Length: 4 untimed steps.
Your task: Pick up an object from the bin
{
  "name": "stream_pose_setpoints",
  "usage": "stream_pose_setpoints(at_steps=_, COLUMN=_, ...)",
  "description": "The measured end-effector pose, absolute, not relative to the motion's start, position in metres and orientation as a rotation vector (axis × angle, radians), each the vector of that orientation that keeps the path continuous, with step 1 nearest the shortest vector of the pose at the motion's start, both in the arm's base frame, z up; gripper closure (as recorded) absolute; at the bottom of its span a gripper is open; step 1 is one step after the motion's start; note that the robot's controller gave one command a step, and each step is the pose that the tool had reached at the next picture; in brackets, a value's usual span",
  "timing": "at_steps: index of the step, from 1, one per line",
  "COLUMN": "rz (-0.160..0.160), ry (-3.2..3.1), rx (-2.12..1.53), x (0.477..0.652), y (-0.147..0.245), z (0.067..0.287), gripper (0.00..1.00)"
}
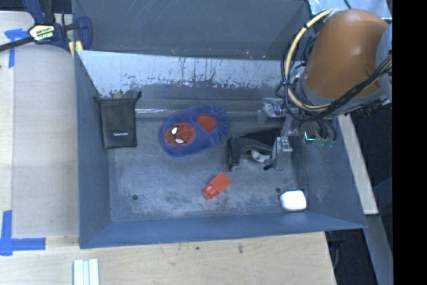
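Observation:
My gripper (281,141) is low in the right part of the bin, under the orange wrist cover. Right beside it on its left lies a black, angular object (241,145) with a small white piece at its right end, touching or nearly touching the gripper. A blue plush slipper (195,131) with a red spider-mask face lies further left at mid bin. A small orange-red block (216,185) sits on the floor in front of the black object. A white rounded object (293,199) rests in the near right corner, below the gripper.
A black rectangular box (119,121) leans against the left wall. The arm, its orange cover and cable loops overhang the bin's right side. Bare floor stretches across the front left.

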State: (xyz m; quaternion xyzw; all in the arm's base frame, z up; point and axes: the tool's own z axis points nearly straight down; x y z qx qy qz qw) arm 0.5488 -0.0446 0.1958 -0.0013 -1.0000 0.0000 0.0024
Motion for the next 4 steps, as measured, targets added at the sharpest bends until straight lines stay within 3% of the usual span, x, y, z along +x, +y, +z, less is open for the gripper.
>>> stream_pose_setpoints(at_steps=1, rz=-0.007, ry=-3.112, rx=-0.088, x=0.594, y=-0.105, z=0.073, gripper=0.00)
stream_pose_setpoints(at_steps=2, rz=0.001, ry=-3.121, rx=-0.082, x=0.595, y=-0.106, z=0.076, gripper=1.00)
stream_pose_setpoints(at_steps=3, rz=0.002, ry=-3.144, rx=-0.073, x=0.578, y=-0.093, z=0.195, gripper=1.00)
stream_pose_setpoints(at_steps=4, rz=-0.004, ry=-3.141, rx=-0.151, x=0.571, y=-0.020, z=0.257, gripper=1.00)
